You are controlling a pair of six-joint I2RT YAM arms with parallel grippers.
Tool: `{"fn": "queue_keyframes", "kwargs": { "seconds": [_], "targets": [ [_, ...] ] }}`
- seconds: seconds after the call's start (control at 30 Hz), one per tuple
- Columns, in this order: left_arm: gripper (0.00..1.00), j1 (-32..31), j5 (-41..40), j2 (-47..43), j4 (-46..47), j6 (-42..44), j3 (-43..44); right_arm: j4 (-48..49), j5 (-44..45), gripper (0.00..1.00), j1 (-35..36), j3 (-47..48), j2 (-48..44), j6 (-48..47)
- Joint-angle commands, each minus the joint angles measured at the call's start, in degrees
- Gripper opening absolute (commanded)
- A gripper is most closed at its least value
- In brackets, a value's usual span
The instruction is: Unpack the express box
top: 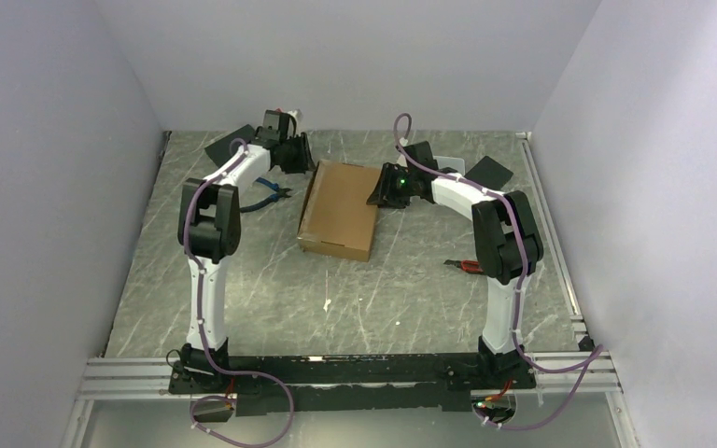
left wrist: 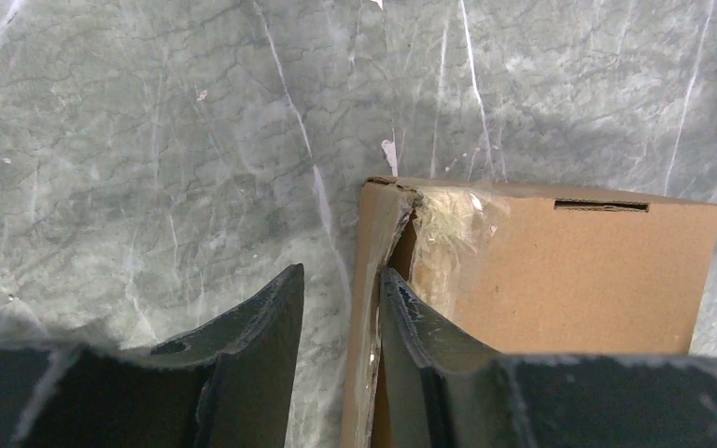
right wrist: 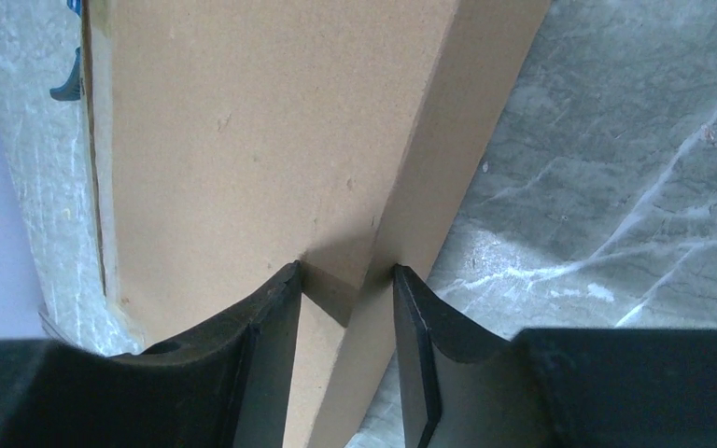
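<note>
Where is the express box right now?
In the top view the express box lies mid-table, with the left gripper at its far-left corner and the right gripper at its right edge.

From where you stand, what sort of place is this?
Most likely a robot test cell. Plain white walls enclose a marble-patterned table. A left arm and a right arm are bolted to a metal rail. A cardboard express box lies between them, with blue-handled pliers nearby.
</note>
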Motion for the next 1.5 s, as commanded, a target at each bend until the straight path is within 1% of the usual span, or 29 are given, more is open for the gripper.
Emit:
{"fn": "queue_keyframes", "kwargs": {
  "seconds": [0.0,0.07,0.2,0.3,0.43,0.5,0.53,0.57,0.6,0.67,0.73,0.8,0.87,0.9,0.97,1.03,1.17,1.27,1.37,1.47],
  "targets": [
    [0.4,1.07,-7.6,3.12,-4.42,3.64,0.56,-1.63,4.04,0.33,-0.6,-1.08,2.27,0.05],
    [0.38,2.06,-4.89,3.32,-4.19,3.38,0.21,-0.77,3.33,0.32,-0.98,-1.91,2.07,0.56],
    [0.37,3.88,4.0,5.5,-6.07,2.33,2.47,-0.43,2.81,0.32,-1.31,-2.4,2.21,0.73],
    [0.37,4.46,4.16,5.64,-6.46,1.88,1.76,-0.17,2.62,0.32,-1.4,-2.4,2.45,0.94],
    [0.36,5.14,1.11,4.01,-5.86,1.15,-0.51,-0.28,2.81,0.32,-1.49,-2.47,2.64,1.11],
    [0.35,5.42,-0.02,2.32,-3.99,0.53,-2.6,-0.21,2.76,0.31,-1.57,-2.57,2.68,1.2],
    [0.36,5.47,0.77,1.55,-2.79,0.33,-3.67,0.0,2.38,0.31,-1.58,-2.58,2.69,1.16],
    [0.38,5.48,1.79,1.14,-2.0,0.5,-4.04,0.23,1.85,0.31,-1.58,-2.58,2.55,1.06],
    [0.43,5.41,3.21,1.09,-2.13,0.71,-3.58,0.38,1.5,0.31,-1.53,-2.51,2.47,0.7],
    [0.5,5.23,5.6,1.32,-4.63,0.78,-0.72,0.54,0.49,0.32,-1.45,-2.11,2.28,-0.01],
    [0.56,5.22,8.65,0.27,-5.32,0.07,0.02,0.66,-0.47,0.32,-1.4,-1.73,1.82,-0.47],
    [0.62,5.22,9.82,-2.37,-4.94,-0.74,-0.81,0.56,-0.52,0.34,-1.4,-1.5,1.05,-0.93],
    [0.73,5.26,9.57,-6.82,-5.55,-0.72,-2.1,0.12,-0.35,0.35,-1.31,-1.12,0.23,-1.42],
    [0.75,5.29,8.92,-8.78,-6.11,-0.33,-2.93,-0.05,-0.24,0.36,-1.24,-0.94,0.01,-1.63],
    [0.76,5.3,8.11,-13.59,-7.16,0.26,-5.42,-0.38,-0.11,0.37,-1.1,-0.62,-0.42,-1.9],
    [0.76,5.3,8.09,-18.36,-7.53,0.61,-9.85,-0.89,0.26,0.4,-0.89,-0.32,-0.64,-2.38],
    [0.75,5.22,10.49,-28.05,-8.44,0.6,-22.49,-1.63,0.96,0.48,-0.25,-0.41,-1.64,-3.45],
    [0.74,4.97,14.69,-34.69,-5.17,-0.27,-32.07,-1.94,1.63,0.55,0.36,-1.69,-3.47,-4.01],
    [0.69,4.87,17.59,-36.8,-4.54,-0.64,-36.31,-1.29,0.35,0.62,1.14,-4.89,-5.8,-4.13],
    [0.63,4.78,19.4,-35.85,-3.6,-1.04,-37.63,-0.86,0.22,0.63,2.12,-7.25,-7.42,-4.29]
  ]
}}
